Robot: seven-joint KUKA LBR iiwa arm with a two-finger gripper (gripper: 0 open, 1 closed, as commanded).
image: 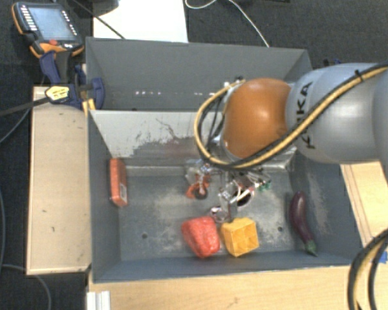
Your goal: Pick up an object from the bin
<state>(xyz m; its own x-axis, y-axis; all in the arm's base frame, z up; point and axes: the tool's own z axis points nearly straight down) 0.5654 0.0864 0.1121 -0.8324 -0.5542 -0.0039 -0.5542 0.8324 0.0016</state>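
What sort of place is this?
Probably a robotics lab's grasping test cell: a KUKA arm reaches into a grey metal bin holding a purple toy aubergine and a yellow block, a handheld control pendant lying outside.

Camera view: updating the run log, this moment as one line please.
claw over bin front centre | nearest: yellow block, red lump | aubergine right | sausage left

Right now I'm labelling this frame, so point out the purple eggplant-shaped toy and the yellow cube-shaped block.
purple eggplant-shaped toy (pixel 300 214): camera view, middle of its body
yellow cube-shaped block (pixel 240 236): camera view, centre of the block
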